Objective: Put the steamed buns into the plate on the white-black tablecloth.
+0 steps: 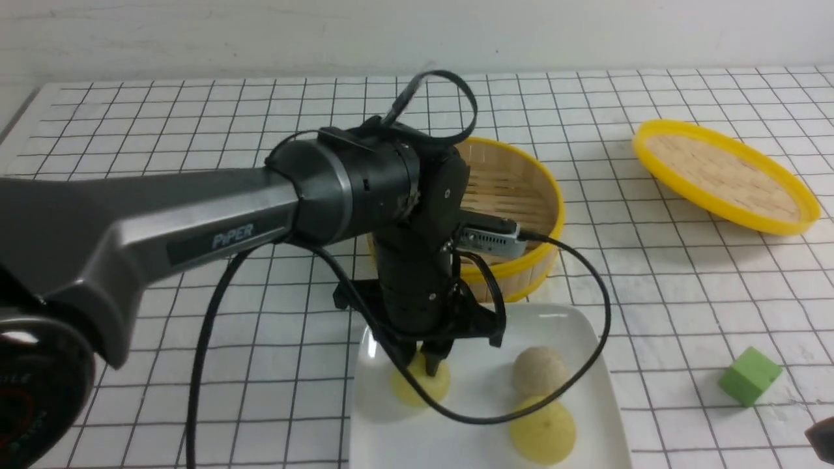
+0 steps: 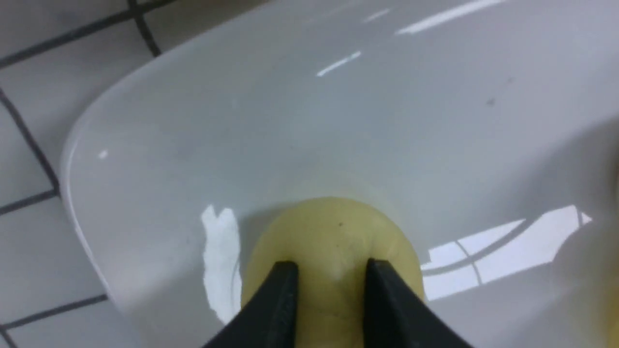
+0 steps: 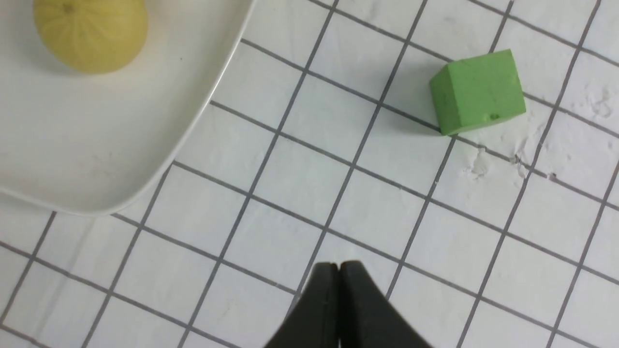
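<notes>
The white plate [image 1: 603,384] lies on the white-black tablecloth [image 1: 195,130] at the front. My left gripper [image 1: 427,366] is partly open on one pale yellow-green steamed bun [image 1: 417,385], which rests on the plate's left part. In the left wrist view the fingertips [image 2: 285,275] press into that bun [image 2: 333,232] on the plate [image 2: 338,121]. The second steamed bun [image 1: 542,431] sits at the plate's front right and also shows in the right wrist view [image 3: 89,31]. My right gripper [image 3: 338,266] is shut and empty over the cloth, beside the plate's corner [image 3: 145,159].
A beige-grey bun [image 1: 539,370] sits on the plate just behind the second bun. The bamboo steamer basket [image 1: 521,195] stands behind the plate, empty where it shows. Its yellow-rimmed lid [image 1: 723,176] lies at the back right. A green cube [image 1: 749,376] lies right of the plate and shows in the right wrist view [image 3: 476,92].
</notes>
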`<state>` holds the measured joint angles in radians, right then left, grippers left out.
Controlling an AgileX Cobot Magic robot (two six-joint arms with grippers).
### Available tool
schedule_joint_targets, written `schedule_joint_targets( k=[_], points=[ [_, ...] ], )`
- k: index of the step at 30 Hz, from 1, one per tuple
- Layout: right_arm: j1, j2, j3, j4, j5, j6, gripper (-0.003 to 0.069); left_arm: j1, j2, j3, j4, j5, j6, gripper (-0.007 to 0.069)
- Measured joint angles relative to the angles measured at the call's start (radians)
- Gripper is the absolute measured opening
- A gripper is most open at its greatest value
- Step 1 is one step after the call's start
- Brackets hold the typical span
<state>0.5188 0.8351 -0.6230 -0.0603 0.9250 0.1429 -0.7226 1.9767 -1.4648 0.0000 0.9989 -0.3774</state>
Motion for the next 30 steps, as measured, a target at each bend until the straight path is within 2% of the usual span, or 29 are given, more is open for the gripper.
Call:
schedule_joint_targets(
  k=[2, 6, 10, 14, 18, 20, 21, 23, 24, 26, 27, 30],
  points=[
    [0.0, 0.0, 0.0, 0.0, 0.005, -0.01, 0.0013, 0.0, -0.005, -0.007, 0.0, 0.008, -0.005, 0.0307],
    [0.0, -0.006, -0.004, 0.0, 0.031, -0.016, 0.0009, -0.001, -0.037, -0.057, 0.009, 0.043, -0.006, 0.0377],
    [0.0, -0.051, -0.024, 0.0, 0.082, -0.018, 0.0, -0.001, -0.071, -0.101, 0.031, 0.054, -0.006, 0.0391],
    [0.0, -0.209, -0.033, 0.0, 0.168, -0.01, -0.001, -0.001, -0.083, -0.137, 0.047, 0.07, -0.008, 0.0393],
    [0.0, -0.367, -0.009, 0.003, 0.113, 0.061, -0.0011, -0.001, -0.083, -0.138, 0.047, 0.081, -0.008, 0.0394],
    [0.0, -0.484, 0.059, 0.003, -0.078, 0.099, -0.0011, -0.001, -0.083, -0.138, 0.048, 0.087, -0.008, 0.0393],
    [0.0, -0.484, 0.066, 0.003, -0.097, 0.099, -0.0011, -0.001, -0.083, -0.138, 0.048, 0.087, -0.008, 0.0393],
    [0.0, -0.561, 0.174, -0.013, -0.376, 0.101, -0.0011, -0.001, -0.083, -0.138, 0.046, 0.092, -0.008, 0.0384],
    [0.0, -0.563, 0.183, -0.013, -0.398, 0.101, -0.0011, -0.001, -0.083, -0.138, 0.046, 0.092, -0.008, 0.0384],
    [0.0, -0.573, 0.271, -0.046, -0.638, 0.101, -0.0011, -0.001, -0.083, -0.138, 0.044, 0.093, -0.008, 0.0365],
    [0.0, -0.573, 0.29, -0.051, -0.688, 0.102, -0.0011, -0.001, -0.083, -0.138, 0.044, 0.093, -0.008, 0.0356],
    [0.0, -0.573, 0.3, -0.058, -0.702, 0.102, -0.0011, -0.001, -0.083, -0.138, 0.044, 0.093, -0.007, 0.032]
  ],
)
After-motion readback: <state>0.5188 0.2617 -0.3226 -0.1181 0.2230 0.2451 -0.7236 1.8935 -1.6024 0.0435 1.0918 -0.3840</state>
